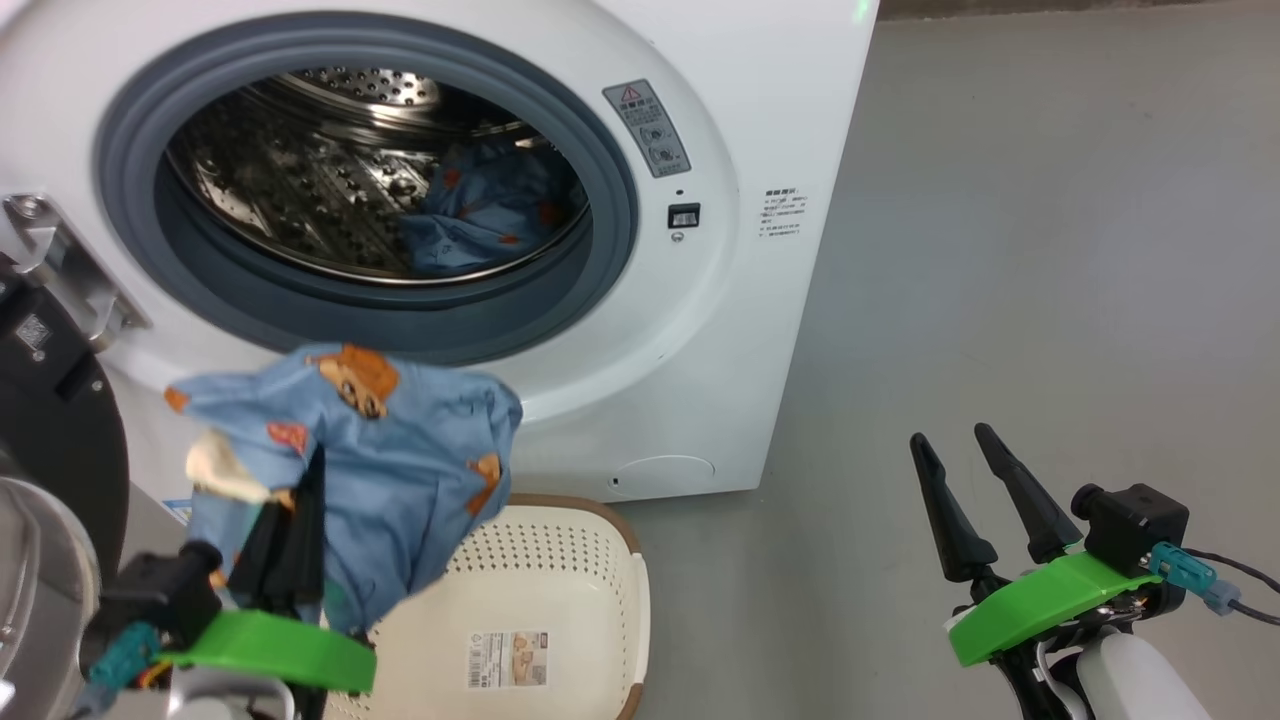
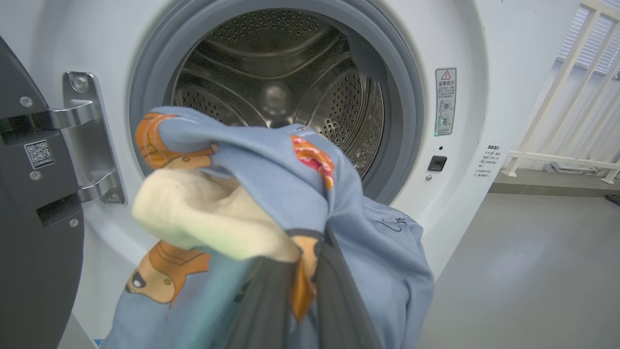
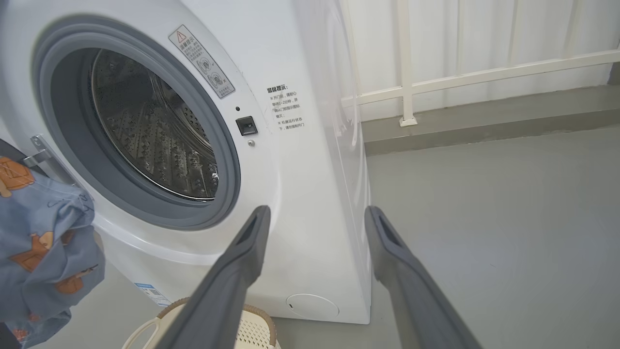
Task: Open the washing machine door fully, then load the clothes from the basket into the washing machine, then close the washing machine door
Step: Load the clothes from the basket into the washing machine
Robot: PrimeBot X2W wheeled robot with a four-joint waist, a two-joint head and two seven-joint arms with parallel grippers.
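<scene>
The washing machine (image 1: 760, 120) stands with its drum (image 1: 330, 170) exposed. Its door (image 1: 50, 440) is swung wide to the left, dark rim and hinge showing. One light blue garment (image 1: 480, 215) lies inside the drum. My left gripper (image 1: 312, 462) is shut on a second piece of the clothes (image 1: 400, 450), which hangs in front of the opening, below the gasket and above the basket (image 1: 600, 570). In the left wrist view the fingers (image 2: 339, 291) pinch this cloth (image 2: 290, 174) before the drum (image 2: 276, 87). My right gripper (image 1: 952, 436) is open and holds nothing, low on the right.
Grey floor (image 1: 1050, 250) stretches to the machine's right. A white railing (image 3: 436, 82) runs along the wall behind. The basket's inside shows just its label sticker (image 1: 508, 658). In the right wrist view my right gripper (image 3: 317, 211) faces the machine's front corner, the basket rim (image 3: 261, 320) below.
</scene>
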